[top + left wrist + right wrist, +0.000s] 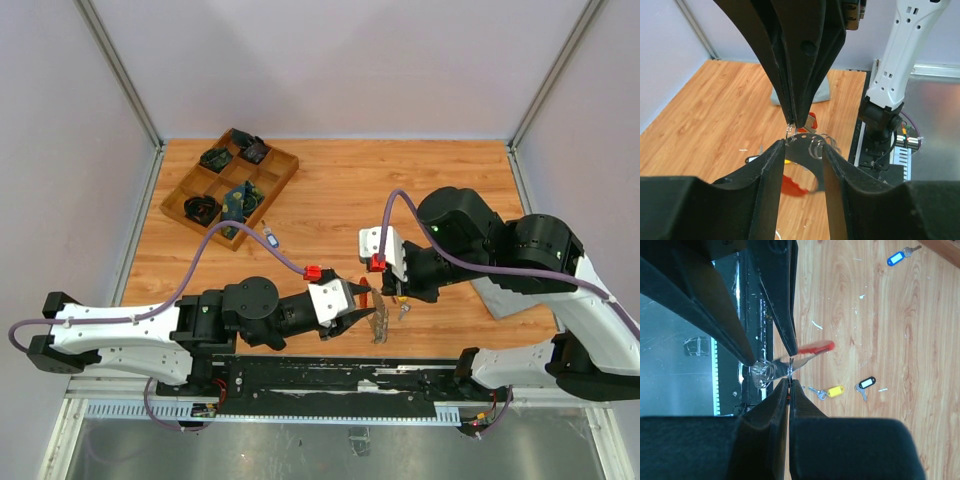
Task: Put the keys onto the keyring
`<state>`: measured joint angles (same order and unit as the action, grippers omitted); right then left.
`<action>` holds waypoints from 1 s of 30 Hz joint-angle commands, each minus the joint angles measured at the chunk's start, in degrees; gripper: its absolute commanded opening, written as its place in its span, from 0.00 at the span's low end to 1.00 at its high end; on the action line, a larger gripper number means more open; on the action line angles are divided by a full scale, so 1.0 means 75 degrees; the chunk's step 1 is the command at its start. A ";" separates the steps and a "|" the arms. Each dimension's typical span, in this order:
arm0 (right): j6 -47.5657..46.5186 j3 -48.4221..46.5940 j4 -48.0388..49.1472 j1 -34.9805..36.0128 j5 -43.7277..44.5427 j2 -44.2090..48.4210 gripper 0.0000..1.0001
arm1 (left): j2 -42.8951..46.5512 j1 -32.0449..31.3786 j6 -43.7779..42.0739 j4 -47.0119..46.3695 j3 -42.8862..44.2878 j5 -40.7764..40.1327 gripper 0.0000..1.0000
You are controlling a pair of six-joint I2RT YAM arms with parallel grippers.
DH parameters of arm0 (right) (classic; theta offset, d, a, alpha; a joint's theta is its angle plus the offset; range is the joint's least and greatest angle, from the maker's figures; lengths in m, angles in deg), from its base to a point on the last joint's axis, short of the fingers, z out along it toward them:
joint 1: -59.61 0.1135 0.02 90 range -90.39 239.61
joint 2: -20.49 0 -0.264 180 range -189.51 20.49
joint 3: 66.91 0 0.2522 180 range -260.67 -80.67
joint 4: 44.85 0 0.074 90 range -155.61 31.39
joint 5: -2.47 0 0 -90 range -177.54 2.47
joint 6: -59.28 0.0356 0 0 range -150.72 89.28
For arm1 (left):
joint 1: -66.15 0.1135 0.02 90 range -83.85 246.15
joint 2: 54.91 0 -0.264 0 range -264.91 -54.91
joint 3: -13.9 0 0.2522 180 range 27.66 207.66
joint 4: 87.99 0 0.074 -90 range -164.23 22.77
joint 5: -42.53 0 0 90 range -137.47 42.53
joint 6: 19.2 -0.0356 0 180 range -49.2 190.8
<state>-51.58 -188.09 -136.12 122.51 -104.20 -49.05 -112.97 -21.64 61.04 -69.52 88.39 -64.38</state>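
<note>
My left gripper (362, 300) (803, 147) is closing on the keyring (379, 320), which spans its jaws just above the table's near edge. In the left wrist view the keyring's dark strap with wire coils (817, 145) sits between my fingers, and its red plastic part (792, 185) hangs below. My right gripper (388, 292) (789, 382) is shut on the red-headed key, pinched edge-on, with its metal tip at the keyring strap (802, 361). The yellow-headed key (832, 391) lies on the table beside it.
A black-tagged key (865, 383) lies near the yellow one, and a blue-tagged key (896, 258) (270, 238) lies further off. A wooden compartment tray (287, 172) with dark items stands at the back left. A grey pad (500, 296) lies under the right arm.
</note>
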 commanded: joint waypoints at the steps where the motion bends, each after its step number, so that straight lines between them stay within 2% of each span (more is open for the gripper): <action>1: -0.0034 -0.0027 -0.0072 0.0163 -0.0342 0.0042 0.00 | 0.0043 -0.0051 -0.0400 -0.0004 0.0331 -0.0150 0.41; 13: 0.0020 0.0200 0.0314 0.0186 -0.0769 0.0188 0.01 | -0.0070 -0.0058 -0.0498 0.0008 0.0406 -0.0295 0.39; 20: 0.0033 0.0265 0.0316 0.0215 -0.0791 0.0178 0.01 | -0.0154 -0.0057 -0.0500 -0.0043 0.0500 -0.0199 0.30; 30: 0.0077 0.0270 0.0363 0.0261 -0.0814 0.0176 0.01 | -0.0317 -0.0051 -0.0494 -0.0027 0.0525 -0.0150 0.24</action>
<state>-51.54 -186.45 -134.77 123.05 -109.40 -48.41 -114.77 -21.68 57.74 -68.49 90.35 -65.58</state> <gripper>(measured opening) 0.013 0.245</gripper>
